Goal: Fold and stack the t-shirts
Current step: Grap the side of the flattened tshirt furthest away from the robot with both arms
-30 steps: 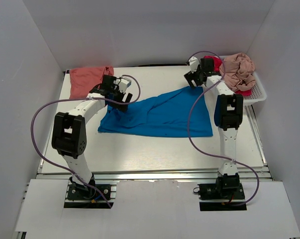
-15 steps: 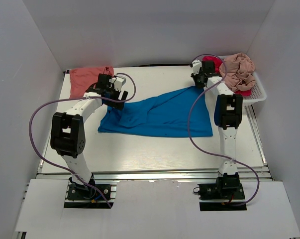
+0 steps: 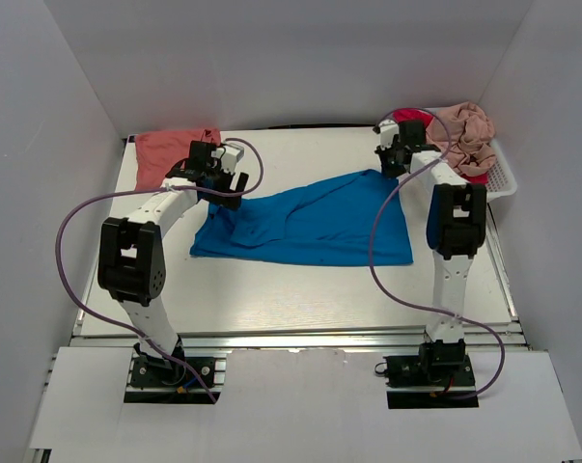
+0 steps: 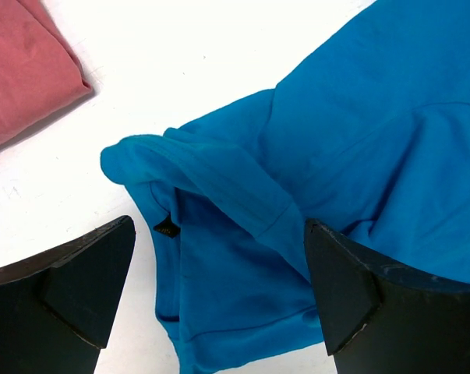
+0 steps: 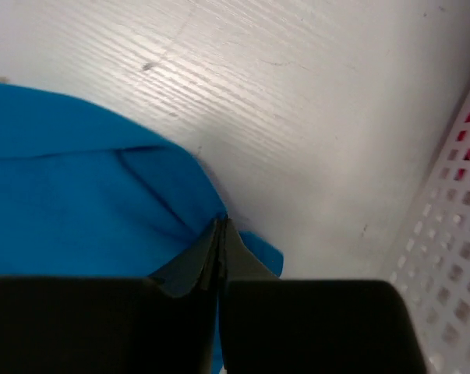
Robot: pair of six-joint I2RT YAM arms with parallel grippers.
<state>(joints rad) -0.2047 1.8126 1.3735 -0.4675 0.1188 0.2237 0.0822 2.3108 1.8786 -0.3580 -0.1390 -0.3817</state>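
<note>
We find open table [image 3: 271, 299] in front of the blue shirt [image 3: 310, 222]; a white basket [image 3: 503, 178] blocks the far right corner, a salmon shirt [image 3: 170, 152] the far left.

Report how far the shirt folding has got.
Done: the salmon shirt looks folded at the far-left corner. In hand: the blue shirt lies spread out, the right gripper shut on its far corner, the left gripper open over its sleeve end. To do: the beige-pink shirt and magenta shirt, crumpled in the basket.
</note>
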